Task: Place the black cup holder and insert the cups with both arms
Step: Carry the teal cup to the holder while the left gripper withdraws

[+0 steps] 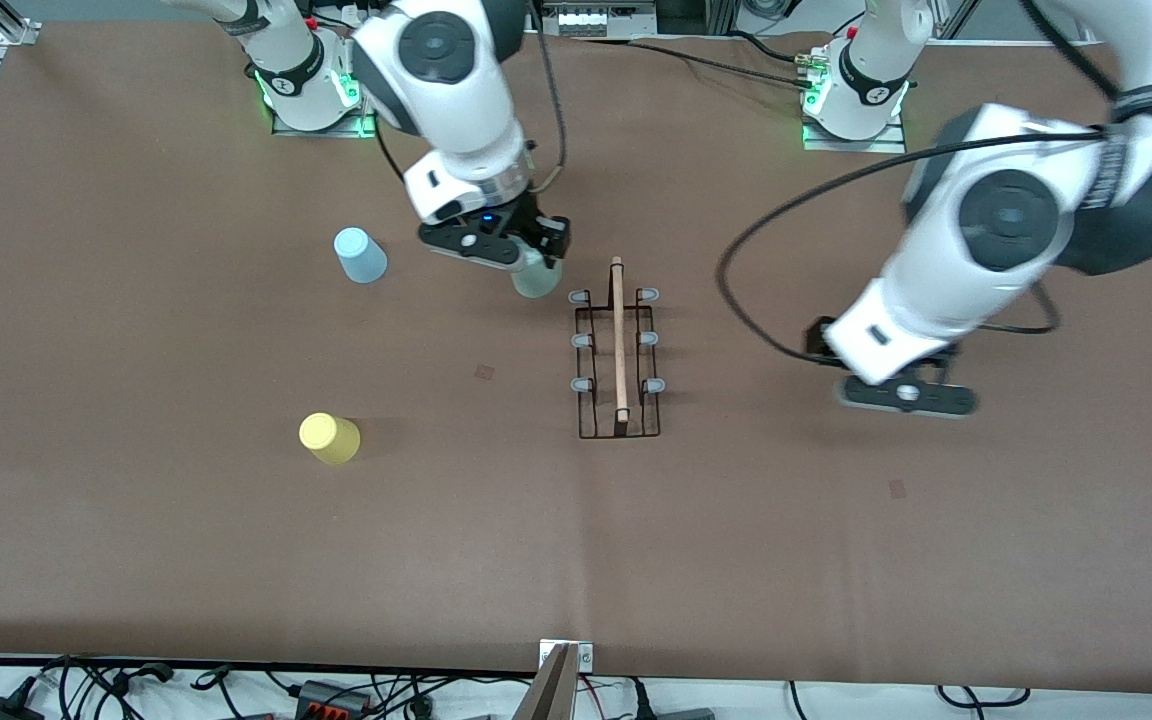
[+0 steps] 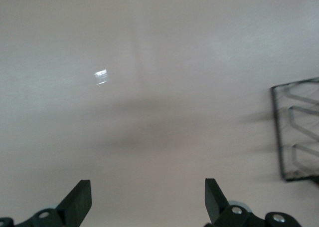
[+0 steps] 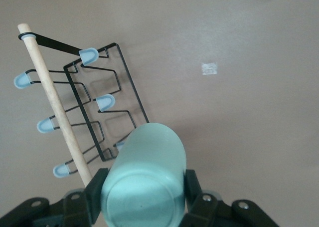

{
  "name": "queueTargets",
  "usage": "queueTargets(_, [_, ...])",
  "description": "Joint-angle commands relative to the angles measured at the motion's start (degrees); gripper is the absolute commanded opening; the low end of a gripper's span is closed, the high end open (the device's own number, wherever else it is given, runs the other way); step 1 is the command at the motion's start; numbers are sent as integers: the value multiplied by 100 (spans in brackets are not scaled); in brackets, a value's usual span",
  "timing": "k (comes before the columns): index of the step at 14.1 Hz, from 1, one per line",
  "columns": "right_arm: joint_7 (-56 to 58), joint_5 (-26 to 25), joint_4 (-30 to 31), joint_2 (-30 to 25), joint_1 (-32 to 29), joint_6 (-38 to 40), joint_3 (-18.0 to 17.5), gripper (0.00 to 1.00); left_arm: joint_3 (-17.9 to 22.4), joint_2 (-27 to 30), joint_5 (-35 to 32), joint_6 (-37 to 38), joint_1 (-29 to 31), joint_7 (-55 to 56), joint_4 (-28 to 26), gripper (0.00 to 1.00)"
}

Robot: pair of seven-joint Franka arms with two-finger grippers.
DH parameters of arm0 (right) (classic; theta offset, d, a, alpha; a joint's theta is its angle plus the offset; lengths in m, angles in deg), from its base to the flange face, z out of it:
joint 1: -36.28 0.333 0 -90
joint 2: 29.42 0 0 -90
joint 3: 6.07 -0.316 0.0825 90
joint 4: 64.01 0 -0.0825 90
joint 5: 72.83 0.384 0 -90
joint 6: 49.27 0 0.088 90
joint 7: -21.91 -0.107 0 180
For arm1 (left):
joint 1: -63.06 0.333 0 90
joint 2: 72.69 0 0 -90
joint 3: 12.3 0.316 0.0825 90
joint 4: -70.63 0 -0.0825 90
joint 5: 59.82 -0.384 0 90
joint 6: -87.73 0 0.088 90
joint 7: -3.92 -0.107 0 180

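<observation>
The black cup holder [image 1: 618,350] stands on the brown table, its wooden rod handle [image 1: 619,340] along the top and pale blue capped pegs on both sides. My right gripper [image 1: 534,262] is shut on the pale grey-green cup [image 1: 536,280], held beside the holder's end nearest the arm bases; the right wrist view shows the cup [image 3: 144,179] between the fingers [image 3: 194,187] with the holder [image 3: 84,112] close by. My left gripper [image 2: 148,199] is open and empty over bare table toward the left arm's end; the holder's edge [image 2: 296,132] shows there. The light blue cup [image 1: 360,255] and yellow cup [image 1: 329,438] sit upside down.
The table's edge nearest the front camera has cables and a metal bracket [image 1: 561,680]. A small tape mark [image 1: 484,372] lies between the yellow cup and the holder, another [image 1: 897,488] nearer the camera than my left gripper.
</observation>
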Motion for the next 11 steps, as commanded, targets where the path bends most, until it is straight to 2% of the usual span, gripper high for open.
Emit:
queueTargets(1, [-585, -381, -217, 421, 211, -455, 44, 5, -77, 349, 138, 412, 441, -498, -50, 100])
queueTargets(4, [-665, -399, -481, 747, 264, -562, 44, 5, -94, 552, 181, 633, 678, -603, -42, 100])
queueTargets(7, [-674, -407, -507, 879, 369, -571, 44, 5, -60, 552, 1004, 633, 1109, -665, 133, 100])
queueTargets(9, [-683, -548, -525, 984, 378, -606, 44, 7, -7, 482, 1157, 572, 1216, -657, 222, 100])
queueTargets(10, [-683, -557, -533, 1037, 378, -624, 44, 11, 89, 551, 1140, 598, 1103, -648, 214, 100])
queueTargets(11, [-674, -557, -534, 1072, 378, -694, 44, 28, 508, 648, 1157, 589, 780, -648, 196, 100])
